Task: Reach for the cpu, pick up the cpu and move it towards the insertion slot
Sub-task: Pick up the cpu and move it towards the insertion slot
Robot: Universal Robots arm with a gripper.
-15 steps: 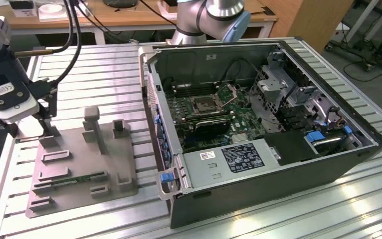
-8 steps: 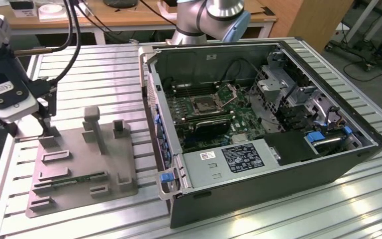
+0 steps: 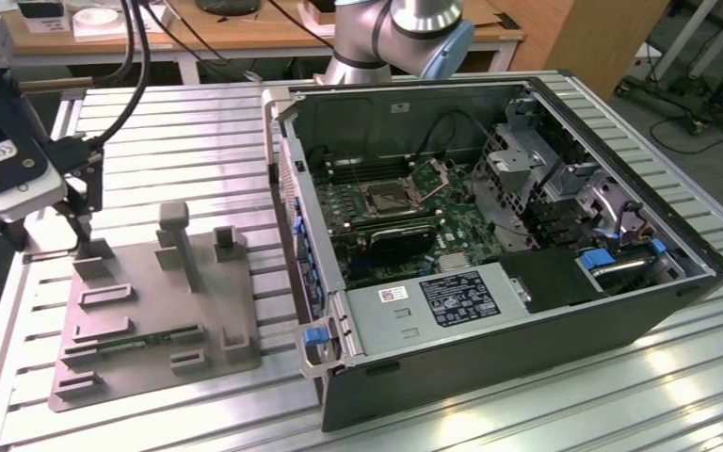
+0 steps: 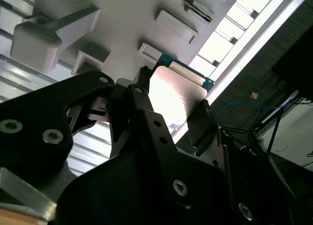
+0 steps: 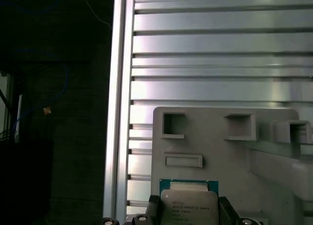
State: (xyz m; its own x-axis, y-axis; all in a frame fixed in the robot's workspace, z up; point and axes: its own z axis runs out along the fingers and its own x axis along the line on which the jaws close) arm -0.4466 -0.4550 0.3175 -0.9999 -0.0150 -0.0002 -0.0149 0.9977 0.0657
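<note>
The cpu [image 5: 189, 208] is a small square chip with a pale metal top and a green rim. It sits between my gripper's [image 5: 190, 216] two dark fingers [image 5: 154, 209], which press against its opposite edges. In the second wrist view the cpu [image 4: 173, 95] shines brightly at the corner of the grey fixture plate [image 4: 122, 24], with my gripper [image 4: 171, 100] shut on it. In the exterior view my gripper [image 3: 82, 240] stands low over the far corner of the fixture plate [image 3: 211, 301], at that view's left. The insertion slot [image 3: 390, 198] lies inside the open computer case, near that view's middle.
The open computer case [image 3: 500, 320] rests on the slatted aluminium table [image 3: 185, 122], its near wall rising between the fixture and the motherboard. Grey posts [image 3: 176, 235] stand up from the fixture. A green memory strip [image 3: 148, 341] lies on it. The table edge [image 5: 120, 112] runs close by.
</note>
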